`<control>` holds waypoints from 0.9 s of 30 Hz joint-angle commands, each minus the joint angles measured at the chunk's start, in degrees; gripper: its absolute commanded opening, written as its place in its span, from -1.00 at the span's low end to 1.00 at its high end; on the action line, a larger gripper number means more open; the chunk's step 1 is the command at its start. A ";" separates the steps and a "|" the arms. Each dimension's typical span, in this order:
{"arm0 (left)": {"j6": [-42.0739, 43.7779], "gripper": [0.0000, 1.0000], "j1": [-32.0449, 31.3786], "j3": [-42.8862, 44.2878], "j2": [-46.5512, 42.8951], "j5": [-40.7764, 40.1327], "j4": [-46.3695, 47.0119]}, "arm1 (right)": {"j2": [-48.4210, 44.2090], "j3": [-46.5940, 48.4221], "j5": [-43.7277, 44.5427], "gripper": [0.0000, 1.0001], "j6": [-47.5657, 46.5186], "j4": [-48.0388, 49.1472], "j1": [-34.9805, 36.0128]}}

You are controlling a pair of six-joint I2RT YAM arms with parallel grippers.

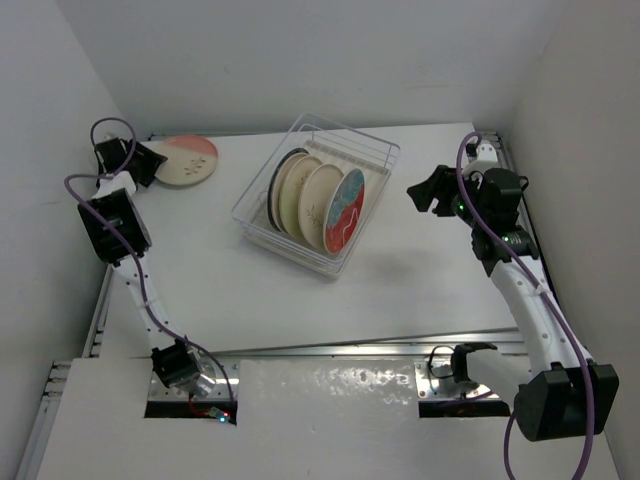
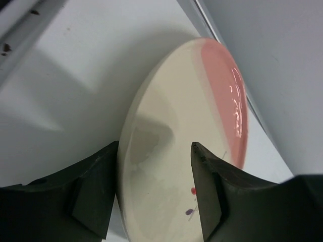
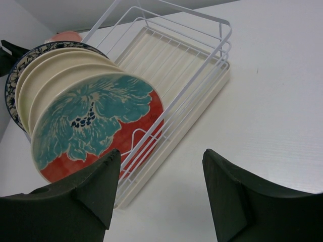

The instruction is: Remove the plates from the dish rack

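The cream round plate with an orange patch point(image 1: 188, 160) lies flat on the white counter point(image 1: 200, 270) at ten o'clock, set clear of the rack, with the left tool point(image 1: 143, 162) released over its rim. The right tool point(image 1: 428, 190) waits spread open at three o'clock of the clear plastic dish rack point(image 1: 385, 148), whose wire slots keep four plates point(image 1: 310, 195) upright. The red-and-teal plate point(image 3: 91, 126) is nearest to it.

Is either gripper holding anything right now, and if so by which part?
Nothing is held. The left gripper is open over the cream and pink plate, which lies on the table; the right gripper is open, short of the dish rack.
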 commanded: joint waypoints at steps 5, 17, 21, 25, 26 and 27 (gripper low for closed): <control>11.03 0.24 -2.13 2.78 -1.92 -11.40 -15.91 | -1.01 2.05 -0.10 0.32 -0.20 0.95 0.49; 25.36 0.78 -5.64 2.87 -11.58 -14.12 -19.26 | -0.13 2.49 -0.19 0.37 -3.54 -2.47 0.49; 34.67 0.58 -10.38 2.00 -21.42 -15.36 -17.24 | 1.10 3.28 1.48 0.36 -3.98 -4.76 0.49; 43.81 -0.33 -17.75 0.67 -32.06 -5.09 -18.18 | 1.45 2.06 1.57 0.35 -5.04 -4.33 0.58; 44.96 -0.42 -19.52 2.50 -33.99 -3.07 -20.11 | 1.36 1.53 1.31 0.34 -5.65 -3.63 0.58; 46.28 -0.45 -21.36 4.08 -34.36 -2.62 -23.09 | 1.19 0.39 1.13 0.34 -5.92 -3.19 0.58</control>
